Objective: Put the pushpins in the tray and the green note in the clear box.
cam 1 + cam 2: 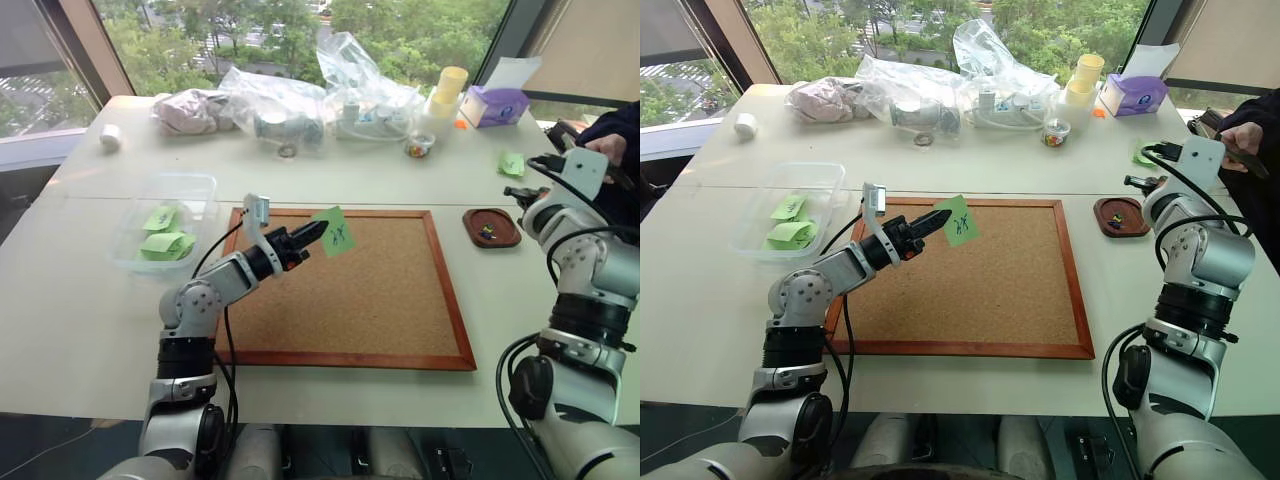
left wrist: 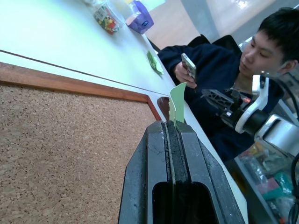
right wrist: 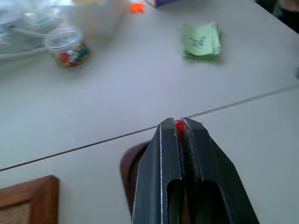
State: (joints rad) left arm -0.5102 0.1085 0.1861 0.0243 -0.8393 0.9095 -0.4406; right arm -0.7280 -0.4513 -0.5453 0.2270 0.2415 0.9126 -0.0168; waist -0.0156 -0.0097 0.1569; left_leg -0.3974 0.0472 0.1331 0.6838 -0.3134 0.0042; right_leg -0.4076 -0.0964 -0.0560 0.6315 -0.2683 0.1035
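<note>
The left tool [image 1: 318, 231] is clamped on the green note [image 1: 335, 232], holding it up in the air over the cork board's [image 1: 350, 300] far edge, toward eleven o'clock of the board's middle. The note stands nearly upright, pinched by one edge, with a small dark scribble on its face. The clear box [image 1: 200, 186] sits on the white counter [image 1: 90, 300] just off the board's far-left corner, at about ten o'clock from the held note, with a few folded green notes [image 1: 165, 243] lying inside it.

Over on the right, the right tool [image 3: 180, 125] hovers near the tray [image 1: 475, 225], its black fingers [image 3: 164, 144] pressed together on a red pushpin [image 3: 179, 125] that peeks out at their tips. The tray rests on the counter just beyond the board's far-right corner, and a few tiny pins [image 1: 487, 231] lie in it already.

At roughly twelve o'clock of the tray lies a crumpled green scrap [image 3: 202, 41], and farther off a small clear tub of coloured pins [image 3: 67, 47] stands beside the plastic bags [image 1: 290, 100]. A person [image 2: 224, 79] in dark sleeves sits at the counter's right edge holding a phone [image 2: 188, 65].
</note>
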